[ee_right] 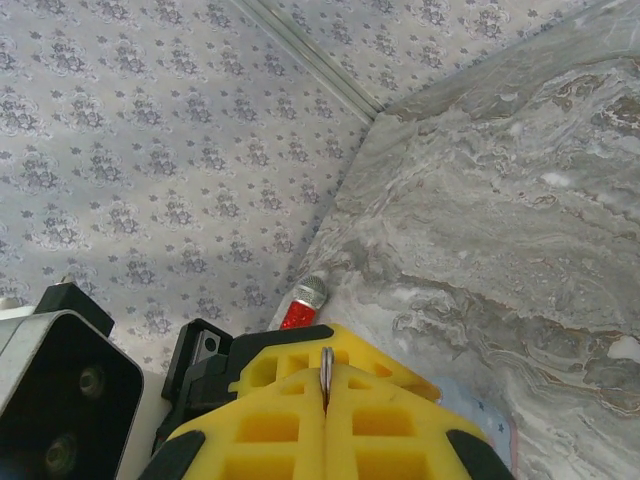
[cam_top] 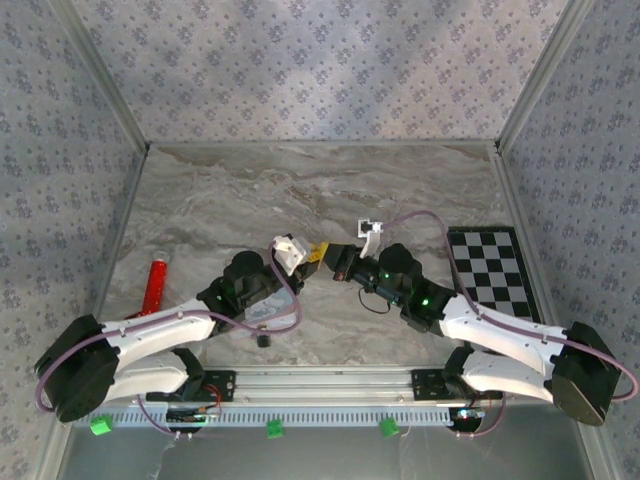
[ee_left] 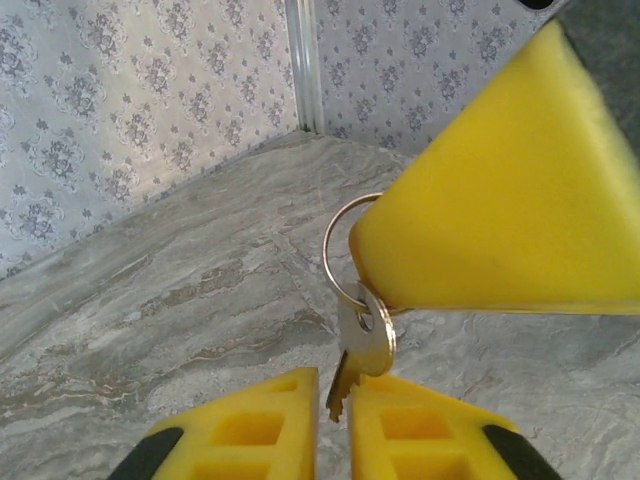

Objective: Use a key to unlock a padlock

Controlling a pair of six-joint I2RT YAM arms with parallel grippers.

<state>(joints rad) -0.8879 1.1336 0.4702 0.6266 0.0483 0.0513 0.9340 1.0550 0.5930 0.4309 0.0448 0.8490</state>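
**A:** Claw status?

**B:** Right claw (ee_right: 326, 362) is pressed together on the key ring (ee_left: 326, 250). In its wrist view the ring sits edge-on, a thin metal sliver in the seam between the yellow pads. Left claw (ee_left: 334, 388) is closed to a slit, not yet pinching the blade tip of the brass key (ee_left: 362, 340).

**A:** Key orientation?

**B:** It hangs from the ring, teeth end down, bow up. The ring passes behind the right claw's big yellow finger (ee_left: 500, 200). The two claws meet tip to tip over the middle of the marble-pattern table (cam_top: 400, 190), above the surface.

**A:** Where's the padlock (cam_top: 263, 340)?

**B:** On the table near the front edge, just beside the left forearm, well apart from both claws. It's a tiny dark block in the top view. Probably the lock, but the shackle is too small to make out.

**A:** Anything else on the table?

**B:** A red tube (cam_top: 155, 285) with a metal cap lies at the left, near the wall. A checkerboard sheet (cam_top: 490, 268) lies flat at the right edge.
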